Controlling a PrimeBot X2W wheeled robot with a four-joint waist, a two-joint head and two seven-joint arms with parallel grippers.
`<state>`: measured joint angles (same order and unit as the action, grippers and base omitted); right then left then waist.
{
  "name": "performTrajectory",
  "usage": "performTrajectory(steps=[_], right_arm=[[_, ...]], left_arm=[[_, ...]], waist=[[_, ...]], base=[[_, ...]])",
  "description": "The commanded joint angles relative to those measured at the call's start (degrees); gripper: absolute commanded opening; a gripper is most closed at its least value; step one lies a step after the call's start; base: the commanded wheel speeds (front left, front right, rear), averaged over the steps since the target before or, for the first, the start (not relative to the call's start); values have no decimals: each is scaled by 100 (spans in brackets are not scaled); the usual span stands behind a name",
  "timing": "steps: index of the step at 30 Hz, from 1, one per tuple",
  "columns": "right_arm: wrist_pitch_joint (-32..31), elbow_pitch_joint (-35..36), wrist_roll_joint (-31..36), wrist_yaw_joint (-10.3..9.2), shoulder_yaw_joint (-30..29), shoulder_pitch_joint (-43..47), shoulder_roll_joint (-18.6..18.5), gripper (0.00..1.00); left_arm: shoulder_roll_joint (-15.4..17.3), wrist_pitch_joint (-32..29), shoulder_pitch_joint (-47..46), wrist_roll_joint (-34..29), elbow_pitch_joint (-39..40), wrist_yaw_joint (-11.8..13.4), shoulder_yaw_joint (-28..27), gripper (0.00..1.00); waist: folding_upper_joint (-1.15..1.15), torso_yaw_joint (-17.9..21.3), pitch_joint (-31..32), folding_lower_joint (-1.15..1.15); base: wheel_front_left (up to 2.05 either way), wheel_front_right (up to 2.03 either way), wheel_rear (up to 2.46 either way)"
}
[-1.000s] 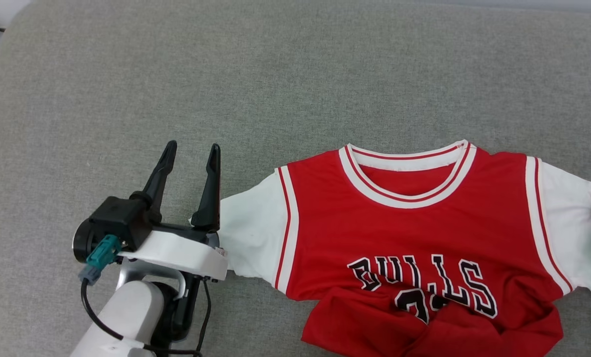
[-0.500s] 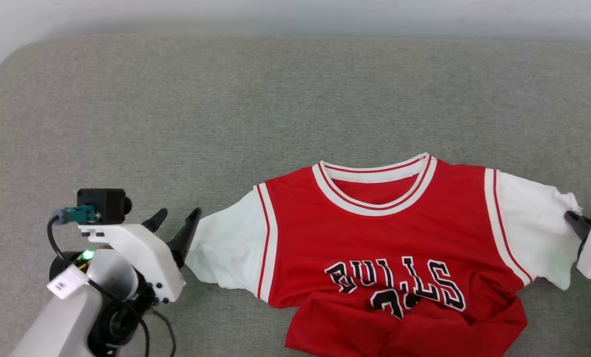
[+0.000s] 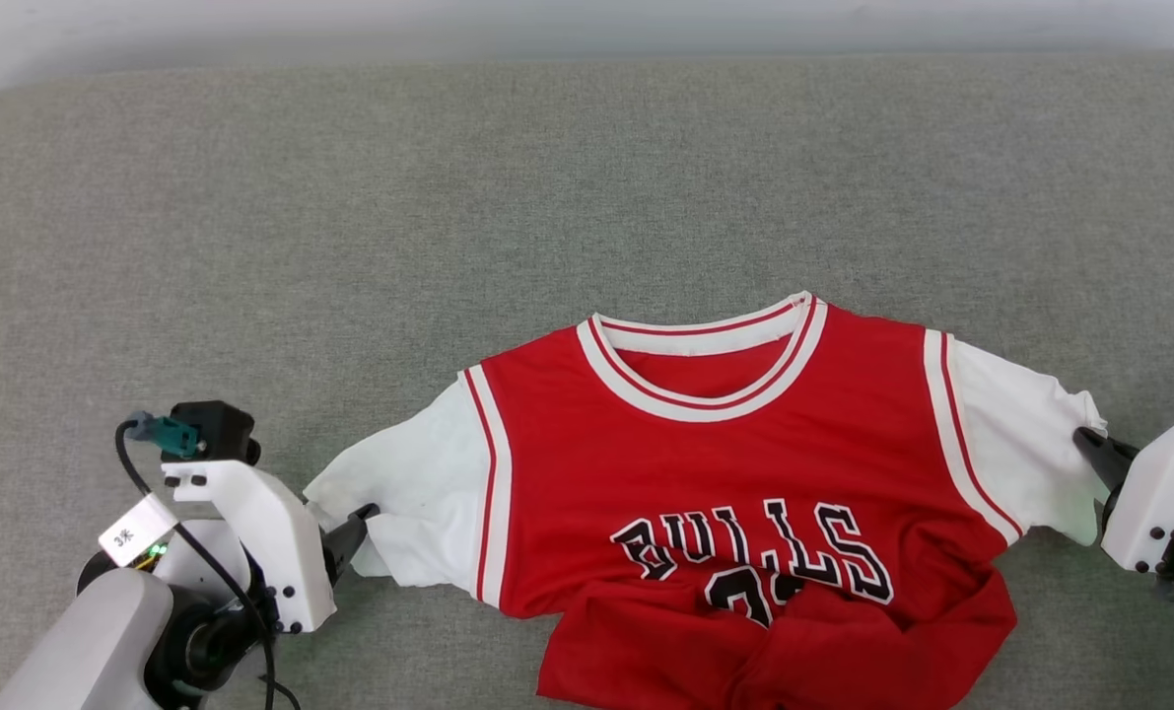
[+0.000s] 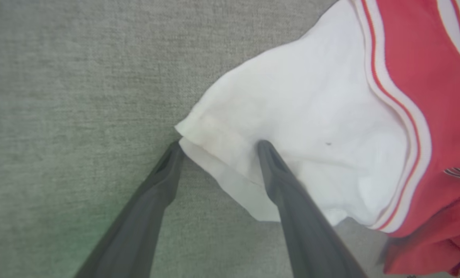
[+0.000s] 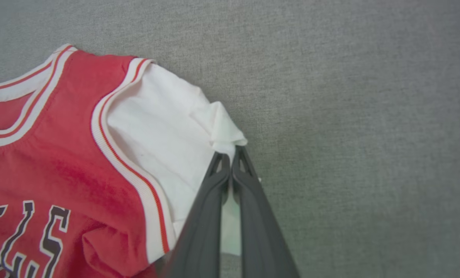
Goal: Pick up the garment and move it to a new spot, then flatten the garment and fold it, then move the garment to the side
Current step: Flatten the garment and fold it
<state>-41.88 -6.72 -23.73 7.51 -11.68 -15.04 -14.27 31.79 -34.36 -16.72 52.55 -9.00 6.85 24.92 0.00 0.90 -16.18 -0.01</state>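
1. left gripper [image 4: 220, 144]: fingers spread, straddling the white sleeve hem of the garment [image 3: 744, 454]. right gripper [image 5: 230, 154]: fingers pinched closed on the opposite sleeve hem.
2. garment lies front-up on a grey fabric surface [image 3: 448, 197].
3. chest lettering [image 3: 754, 542] reads "bulls"; the number beneath is partly hidden by the bunched lower hem.
4. collar points away from the robot; long axis runs sleeve to sleeve, left to right.

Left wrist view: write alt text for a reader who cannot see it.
The open left gripper straddles the white sleeve cuff of the garment, one finger on the cloth, the other at its edge. The red body is at right; a grey fabric surface lies beneath.
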Motion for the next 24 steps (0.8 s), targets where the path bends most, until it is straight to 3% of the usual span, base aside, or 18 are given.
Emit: performTrajectory(steps=[1, 3, 4, 24], right_arm=[[20, 3, -24, -4, -11, 37, 27, 0], [37, -17, -19, -4, -23, 24, 24, 0], [41, -30, -20, -4, -34, 15, 29, 0], [581, -391, 211, -6, 259, -786, -344, 0]], left_arm=[[-187, -190, 159, 10, -210, -79, 283, 64], [-260, -190, 61, -28, -269, -179, 379, 5], [-275, -189, 17, -71, -293, -212, 424, 0], [15, 1485, -1494, -1243, -558, -20, -45, 0]], waist=[[0, 17, -27, 1], [0, 28, -48, 1], [0, 30, -50, 1], [0, -30, 782, 1]], base=[[0, 0, 0], [0, 0, 0], [0, 0, 0], [0, 0, 0]])
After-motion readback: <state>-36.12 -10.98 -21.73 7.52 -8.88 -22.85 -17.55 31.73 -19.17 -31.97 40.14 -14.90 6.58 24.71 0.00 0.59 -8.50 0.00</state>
